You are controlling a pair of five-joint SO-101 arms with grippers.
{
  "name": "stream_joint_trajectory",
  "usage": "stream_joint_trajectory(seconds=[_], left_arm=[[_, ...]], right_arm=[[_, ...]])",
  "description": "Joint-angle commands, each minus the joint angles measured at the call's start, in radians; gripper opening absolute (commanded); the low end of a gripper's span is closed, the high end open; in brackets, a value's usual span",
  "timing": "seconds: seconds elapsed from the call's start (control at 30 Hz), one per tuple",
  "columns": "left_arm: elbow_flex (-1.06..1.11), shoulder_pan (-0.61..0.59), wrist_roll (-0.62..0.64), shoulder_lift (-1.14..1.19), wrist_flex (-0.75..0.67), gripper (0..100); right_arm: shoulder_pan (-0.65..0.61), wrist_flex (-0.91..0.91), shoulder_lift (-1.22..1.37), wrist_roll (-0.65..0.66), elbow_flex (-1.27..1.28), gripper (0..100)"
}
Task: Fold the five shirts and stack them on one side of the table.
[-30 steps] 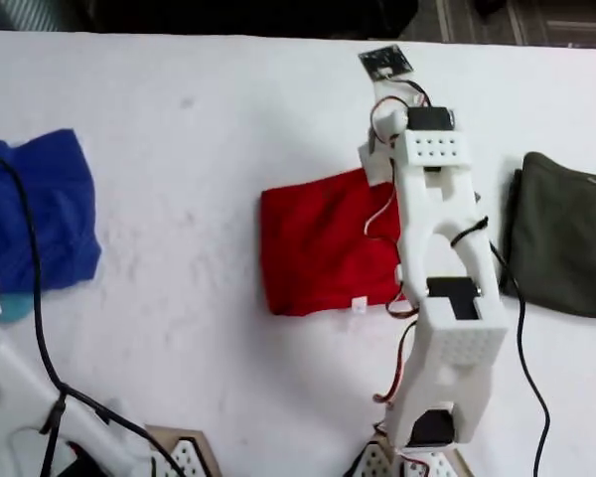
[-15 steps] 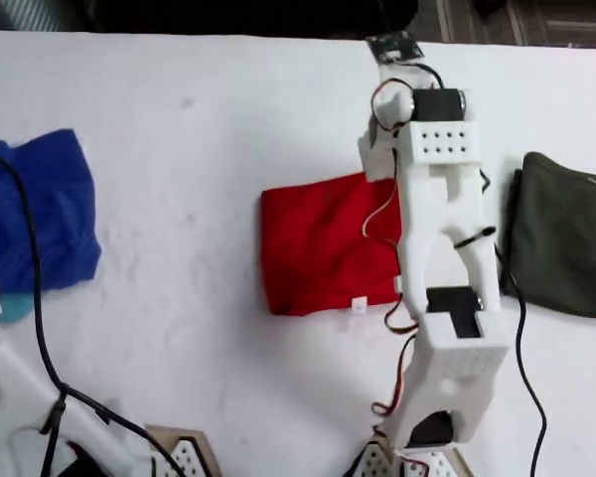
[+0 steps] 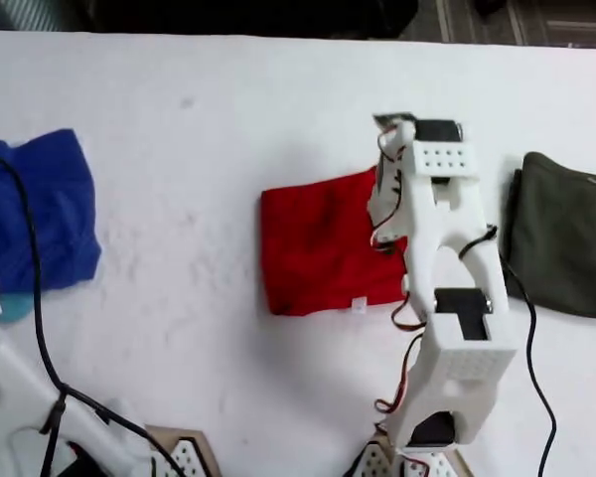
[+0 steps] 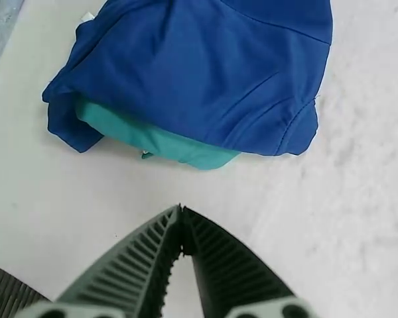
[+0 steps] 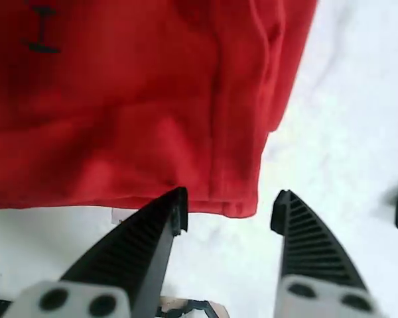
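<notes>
Closest to me, the right arm (image 3: pixel 447 298) reaches out over the middle of the table (image 3: pixel 179 119), and its gripper (image 5: pixel 229 212) stands released, the two fingers well spread, with the hem of the red shirt (image 5: pixel 119 99) just past the fingertips. I cannot tell whether either finger touches the cloth. The red shirt lies mid-table, flattened to a rough rectangle, so I judge it already folded at least once. The step in hand looks like taking hold of this edge, either for one more fold or to carry the shirt to a stack. My next move calls for lowering the fingers so that one slides under the hem, then closing on all the layers together, or the fold will fall open when I lift. On my left, the left gripper (image 4: pixel 180 248) is clenched on nothing, its tips pressed together above bare table, just short of the blue shirt (image 4: pixel 205 73). That blue one lies on top of a teal shirt (image 4: pixel 166 139) at the table's left side, which I take for the stack. Farthest to the right lies a dark green shirt (image 3: pixel 566 234), well apart from them.
</notes>
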Motion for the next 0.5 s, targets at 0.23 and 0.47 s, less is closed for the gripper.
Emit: stream_joint_trajectory(seconds=[0.23,0.47], left_arm=[[-0.038,-0.001,-0.006,-0.021,-0.005,2],[-0.038,-0.001,-0.006,-0.021,-0.005,2]], right_arm=[[-0.008,-0.094,-0.058,-0.002,0.112,16.6],[-0.002,-0.088,-0.061,-0.003,0.068,2.4]])
